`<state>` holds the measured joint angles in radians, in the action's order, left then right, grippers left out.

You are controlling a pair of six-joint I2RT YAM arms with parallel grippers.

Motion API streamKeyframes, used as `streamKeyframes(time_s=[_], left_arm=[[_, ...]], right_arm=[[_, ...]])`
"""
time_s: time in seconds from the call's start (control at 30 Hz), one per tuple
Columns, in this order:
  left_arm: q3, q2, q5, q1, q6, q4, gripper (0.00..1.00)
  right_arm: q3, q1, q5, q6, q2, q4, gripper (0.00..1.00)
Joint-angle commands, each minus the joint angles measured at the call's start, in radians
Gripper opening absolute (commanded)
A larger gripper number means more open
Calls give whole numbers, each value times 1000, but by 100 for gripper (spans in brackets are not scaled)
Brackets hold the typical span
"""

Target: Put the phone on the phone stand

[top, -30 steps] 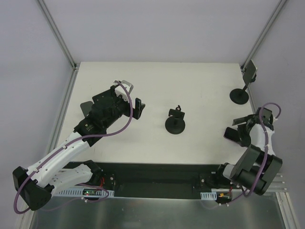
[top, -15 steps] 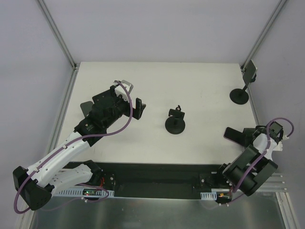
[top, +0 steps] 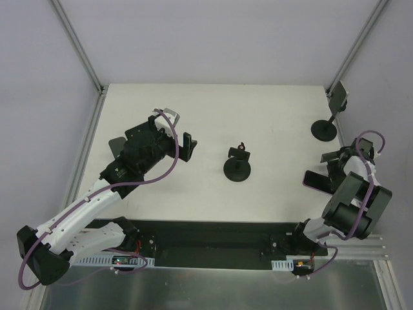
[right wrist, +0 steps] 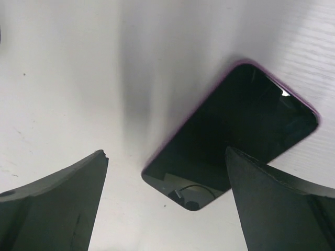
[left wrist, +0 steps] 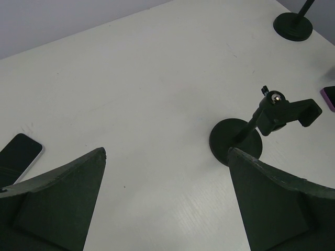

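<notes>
1. White and bare-topped, the counter [top: 258, 116] sits between pale walls, with two arms bolted at its near edge.
2. Near the middle stands the black phone stand [top: 237, 166], with a round flat disc base, a thin upright pole and a small clamp head on top.
3. A thin, flat black phone [right wrist: 235, 130] with rounded corners and a purple rim lies glossy face up on the right side of the counter, toward the near edge and well apart from the phone stand.
4. The right tool [right wrist: 165, 152] hangs directly over that phone with its fingers spread wide, gripping nothing. Whether it touches the glass, I cannot tell.
5. The left tool [left wrist: 166, 151] hovers over the left part of the counter, also spread wide and holding nothing. In its own camera view the phone stand shows just beyond the tip of its right finger.
6. A second phone [left wrist: 18, 154], black with a pale rim, lies flat near the left tool.
7. A second stand [top: 324, 129], black with a disc base and a flat tilted plate on its pole, stands at the far right of the counter.
</notes>
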<state>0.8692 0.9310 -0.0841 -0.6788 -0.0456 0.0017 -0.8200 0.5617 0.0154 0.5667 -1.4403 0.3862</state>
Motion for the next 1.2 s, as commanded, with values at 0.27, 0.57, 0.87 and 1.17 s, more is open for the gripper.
streamKeyframes(time_s=[0.27,0.57,0.87,1.17], left_arm=[[36,-31,-9,7,-7,24,99],[37,-38,18,7,-22,24,99],[37,-34,32,7,-30,24,99],[36,-46,21,7,-25,24,99]], right_arm=[[-116,-89,41,-37,1,137,96],[93,136,20,39,205,86,96],[180,161,78,122,210,-47,96],[133,120,58,148,69,-122,96]])
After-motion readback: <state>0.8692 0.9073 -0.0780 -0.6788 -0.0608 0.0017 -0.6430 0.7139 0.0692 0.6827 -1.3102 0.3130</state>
